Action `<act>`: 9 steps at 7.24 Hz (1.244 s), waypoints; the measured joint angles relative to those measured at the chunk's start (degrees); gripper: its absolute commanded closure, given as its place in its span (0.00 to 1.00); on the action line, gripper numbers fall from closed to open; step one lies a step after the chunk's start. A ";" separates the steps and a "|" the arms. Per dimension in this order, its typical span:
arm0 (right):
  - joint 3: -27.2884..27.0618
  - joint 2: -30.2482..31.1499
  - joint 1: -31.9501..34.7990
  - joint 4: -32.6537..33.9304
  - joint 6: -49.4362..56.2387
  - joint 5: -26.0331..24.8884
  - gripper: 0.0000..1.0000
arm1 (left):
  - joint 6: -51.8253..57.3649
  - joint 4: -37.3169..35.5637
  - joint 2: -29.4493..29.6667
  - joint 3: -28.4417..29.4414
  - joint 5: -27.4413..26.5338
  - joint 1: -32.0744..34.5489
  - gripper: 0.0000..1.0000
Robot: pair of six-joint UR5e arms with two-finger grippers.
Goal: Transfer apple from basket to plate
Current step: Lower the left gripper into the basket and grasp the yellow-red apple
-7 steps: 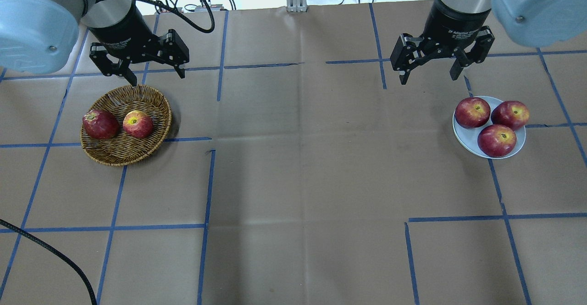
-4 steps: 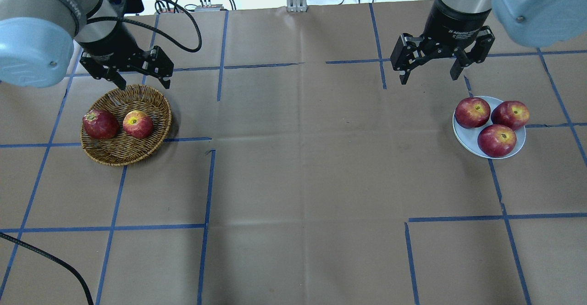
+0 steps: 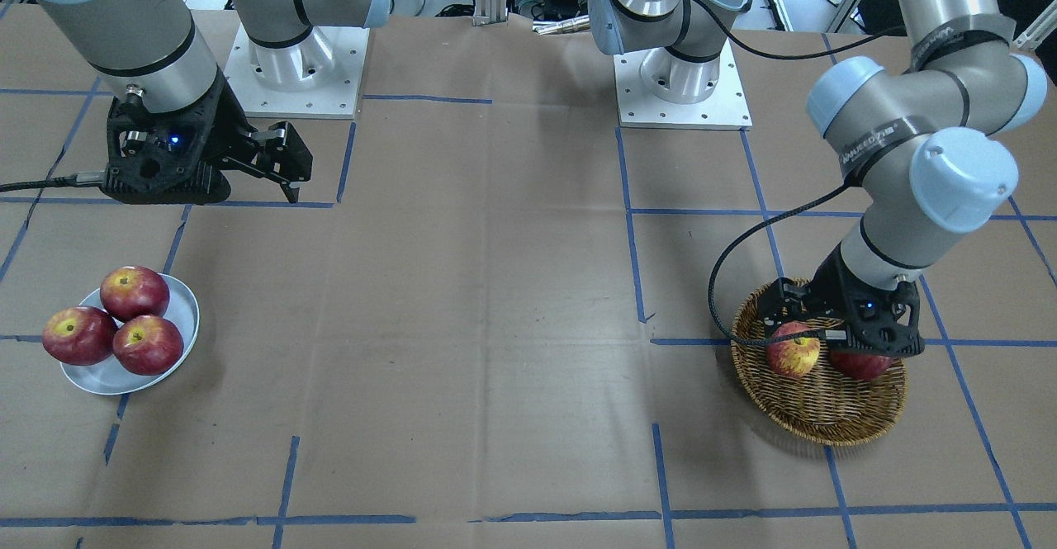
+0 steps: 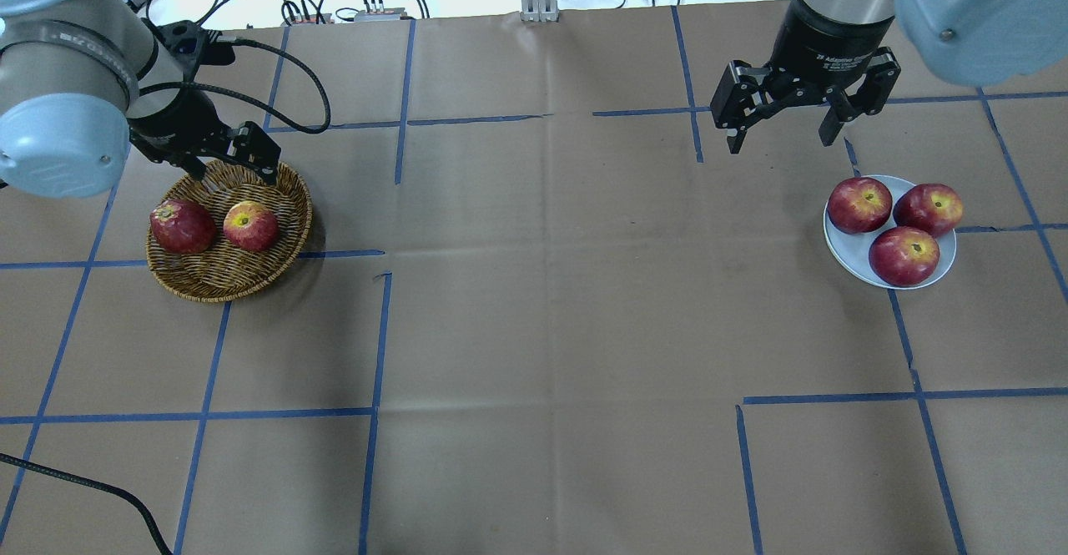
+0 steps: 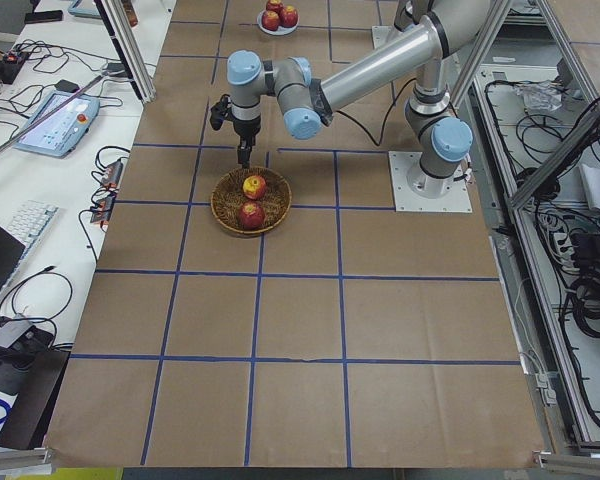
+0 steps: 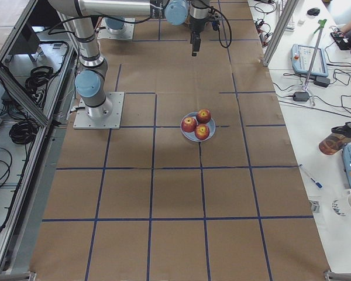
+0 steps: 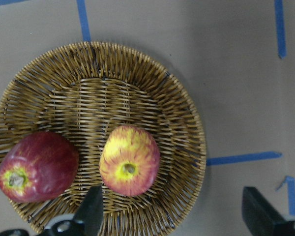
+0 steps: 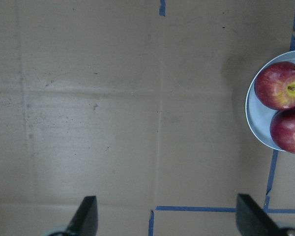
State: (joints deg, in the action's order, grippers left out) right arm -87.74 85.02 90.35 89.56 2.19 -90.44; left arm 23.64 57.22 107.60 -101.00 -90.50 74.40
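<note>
The pale red-and-yellow apple lies in the round wicker basket beside a dark red apple. The left wrist view shows the pale apple stem-up near the middle of the basket. My left gripper is open and empty, low over the basket's far rim, just behind the pale apple. The pale grey plate at the right holds three dark red apples. My right gripper is open and empty, above the table behind and left of the plate.
Blue tape lines cross the brown paper table cover. A black cable lies at the near left corner. The right wrist view shows only the plate's edge with two apples. Both arm bases stand at the robot's side of the table.
My left gripper has come down and moved toward the basket, from behind it to over its far rim. The right arm and all the apples have not moved.
</note>
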 measured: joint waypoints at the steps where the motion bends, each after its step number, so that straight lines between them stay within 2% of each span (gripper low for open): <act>1: 0.00 -0.01 0.00 0.00 0.00 0.00 0.00 | 1.71 -3.81 2.53 -0.45 -0.09 -0.24 0.01; 3: -0.03 0.00 0.00 0.00 0.01 0.00 0.00 | 3.91 -7.02 5.47 -1.11 0.12 -2.12 0.01; 6: 0.00 -0.03 0.00 0.00 0.01 -0.04 0.00 | 4.16 -7.51 7.47 -3.43 -0.02 -3.18 0.02; 7: 0.02 -0.03 0.00 0.00 0.03 -0.06 0.00 | 4.04 -7.52 7.70 -3.70 -0.03 -3.17 0.24; 9: 0.02 -0.03 0.00 0.00 0.08 -0.07 0.00 | 3.84 -7.58 7.99 -3.75 -0.06 -3.19 0.45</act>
State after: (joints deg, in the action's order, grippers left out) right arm -87.72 84.99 90.35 89.56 2.27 -90.51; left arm 27.47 49.64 115.59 -104.76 -90.56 71.20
